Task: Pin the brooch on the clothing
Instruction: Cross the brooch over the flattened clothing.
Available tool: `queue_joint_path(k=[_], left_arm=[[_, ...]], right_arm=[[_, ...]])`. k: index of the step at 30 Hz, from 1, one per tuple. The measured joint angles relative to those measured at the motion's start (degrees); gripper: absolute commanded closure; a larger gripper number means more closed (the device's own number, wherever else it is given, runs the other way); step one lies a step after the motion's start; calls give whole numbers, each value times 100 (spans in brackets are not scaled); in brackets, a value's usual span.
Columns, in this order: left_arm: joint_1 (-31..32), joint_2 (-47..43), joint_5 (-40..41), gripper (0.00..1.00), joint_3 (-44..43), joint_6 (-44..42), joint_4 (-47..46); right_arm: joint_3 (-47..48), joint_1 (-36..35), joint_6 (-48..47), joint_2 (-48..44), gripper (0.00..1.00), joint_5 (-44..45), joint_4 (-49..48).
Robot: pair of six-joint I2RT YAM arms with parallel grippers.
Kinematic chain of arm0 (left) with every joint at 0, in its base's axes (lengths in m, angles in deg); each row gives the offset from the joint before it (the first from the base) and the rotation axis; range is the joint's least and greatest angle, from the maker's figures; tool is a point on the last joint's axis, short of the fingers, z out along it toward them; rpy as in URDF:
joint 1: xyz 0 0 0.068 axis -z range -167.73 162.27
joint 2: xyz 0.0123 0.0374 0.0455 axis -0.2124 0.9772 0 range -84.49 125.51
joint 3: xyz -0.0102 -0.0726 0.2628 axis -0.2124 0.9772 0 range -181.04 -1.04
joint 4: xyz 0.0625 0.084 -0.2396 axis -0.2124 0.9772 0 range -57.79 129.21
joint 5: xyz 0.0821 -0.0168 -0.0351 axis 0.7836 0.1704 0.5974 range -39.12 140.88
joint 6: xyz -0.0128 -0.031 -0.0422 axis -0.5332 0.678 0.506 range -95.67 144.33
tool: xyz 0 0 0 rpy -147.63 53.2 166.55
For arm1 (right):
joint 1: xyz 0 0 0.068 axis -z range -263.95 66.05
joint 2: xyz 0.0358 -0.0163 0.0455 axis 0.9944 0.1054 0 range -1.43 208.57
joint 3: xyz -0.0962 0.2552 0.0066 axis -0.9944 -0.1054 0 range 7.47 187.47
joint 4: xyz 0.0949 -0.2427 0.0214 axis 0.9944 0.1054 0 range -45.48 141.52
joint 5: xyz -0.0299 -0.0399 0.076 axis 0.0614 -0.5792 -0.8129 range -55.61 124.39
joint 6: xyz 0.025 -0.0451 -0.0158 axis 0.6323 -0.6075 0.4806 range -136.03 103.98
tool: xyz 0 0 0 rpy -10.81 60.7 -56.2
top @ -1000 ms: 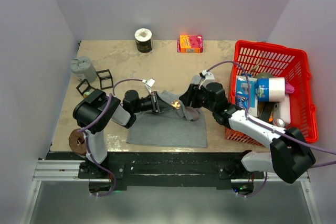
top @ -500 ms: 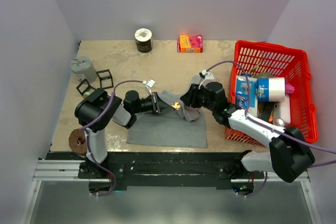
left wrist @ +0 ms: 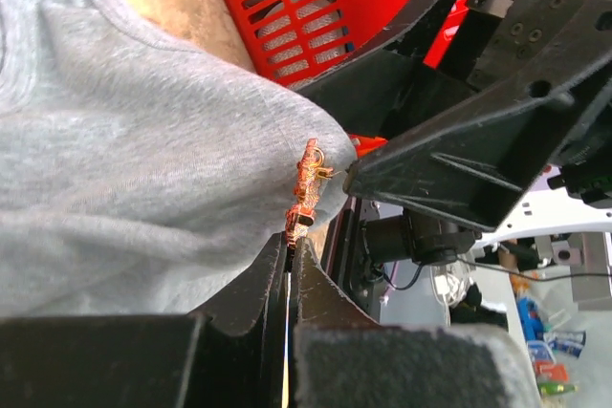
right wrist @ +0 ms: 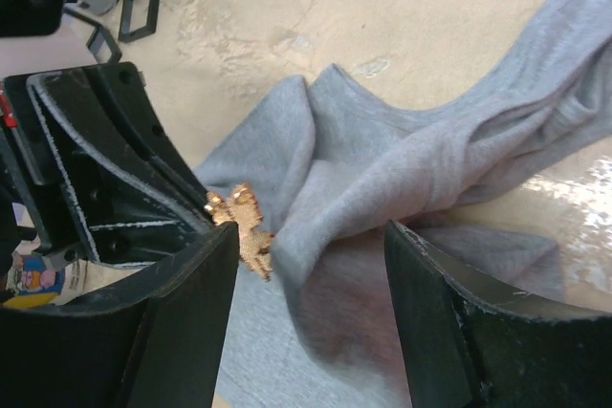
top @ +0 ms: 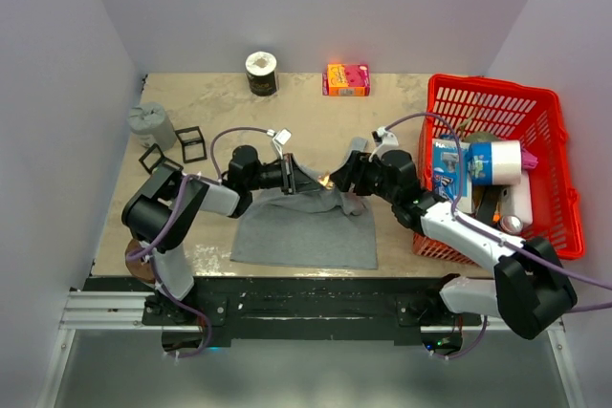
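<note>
The grey clothing [top: 306,228] lies at the table's near middle, its far edge drawn up into a fold [right wrist: 382,164] between the two grippers. My left gripper [top: 298,178] is shut, and the small orange brooch [left wrist: 306,188] is pinched at its fingertips [left wrist: 290,241], pressed against that fold [left wrist: 143,160]. In the right wrist view the brooch [right wrist: 244,226] sits just beside my left finger pad. The right gripper [right wrist: 311,250] is open and straddles the fold without touching it. From above, the brooch [top: 325,181] shows between both grippers, with the right gripper [top: 342,179] close by.
A red basket [top: 492,83] full of packages stands at the right, close to the right arm. At the back are an orange box [top: 346,78] and a dark roll [top: 260,72]. A grey lump [top: 151,124] and black wire frames [top: 177,148] sit at the left.
The right gripper's jaws have spread wider around the fold. The left gripper has shifted toward the far side with the brooch, and the garment's far edge is pulled up taut.
</note>
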Motion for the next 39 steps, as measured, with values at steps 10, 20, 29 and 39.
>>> queue_joint_path(k=[10,20,29,39], left_arm=[[0,590,-695,100,-229,44,-310],[0,767,-935,100,-227,205,-752],[0,914,-1023,100,-227,411,-903],[0,1029,-1060,100,-229,581,-1115]], right_arm=[[-243,452,225,-424,49,673,529],[-201,461,177,-306,51,890,929],[-260,463,184,-203,51,280,678],[-271,446,245,-295,51,437,831]])
